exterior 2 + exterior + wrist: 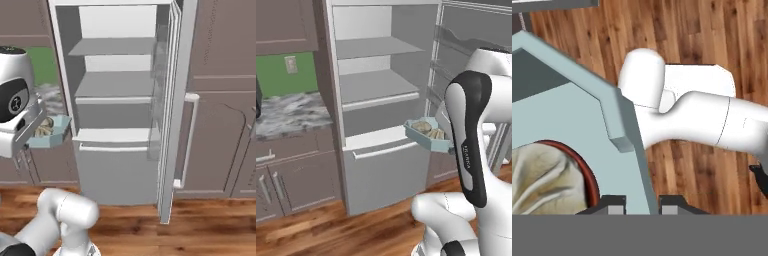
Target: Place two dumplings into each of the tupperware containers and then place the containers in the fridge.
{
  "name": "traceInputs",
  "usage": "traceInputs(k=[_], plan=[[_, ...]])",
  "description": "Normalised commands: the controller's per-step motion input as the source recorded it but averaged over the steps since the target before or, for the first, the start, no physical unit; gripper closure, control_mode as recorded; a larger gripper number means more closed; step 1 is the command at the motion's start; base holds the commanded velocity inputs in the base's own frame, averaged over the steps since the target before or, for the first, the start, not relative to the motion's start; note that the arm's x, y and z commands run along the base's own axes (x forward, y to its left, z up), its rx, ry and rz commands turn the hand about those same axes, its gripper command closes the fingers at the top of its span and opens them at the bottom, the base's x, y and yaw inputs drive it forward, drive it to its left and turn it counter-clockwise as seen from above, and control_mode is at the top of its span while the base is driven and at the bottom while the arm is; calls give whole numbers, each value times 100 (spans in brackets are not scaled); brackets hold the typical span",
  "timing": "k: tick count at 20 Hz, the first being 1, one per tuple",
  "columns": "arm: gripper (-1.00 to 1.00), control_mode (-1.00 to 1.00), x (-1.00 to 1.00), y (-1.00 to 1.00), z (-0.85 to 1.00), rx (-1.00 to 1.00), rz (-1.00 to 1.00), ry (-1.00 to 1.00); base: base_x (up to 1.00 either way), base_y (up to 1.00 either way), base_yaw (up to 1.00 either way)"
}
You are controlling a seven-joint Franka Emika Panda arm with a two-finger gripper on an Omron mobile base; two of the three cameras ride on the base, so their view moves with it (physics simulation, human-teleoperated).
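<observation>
Hand view: gripper (pixel 641 202) pinches the pale teal hexagonal container's (pixel 426 134) rim, carrying tan dumplings (pixel 428 129) level toward the open white-grey fridge (pixel 376 100).

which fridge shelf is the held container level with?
About the lower of the two upper shelves. The container hangs at that height, out in front of the fridge; only the top shelf sits well above it.

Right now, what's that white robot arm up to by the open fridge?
The arm is holding a teal tupperware container with dumplings inside, its jaws shut on the container's rim, as the hand view shows. The container hangs in the air in front of the fridge, whose door stands open. The fridge's shelves look bare, so the container is not yet placed inside.
</observation>
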Motion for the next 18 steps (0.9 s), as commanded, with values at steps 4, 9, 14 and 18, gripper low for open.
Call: traceInputs(k=[4,9,14,18], plan=[[100,100,0,0,0,0,0,0,100,22,-19],[100,100,0,0,0,0,0,0,97,26,-16],[100,100,0,0,0,0,0,0,68,0,-7],[100,100,0,0,0,0,0,0,73,0,0]])
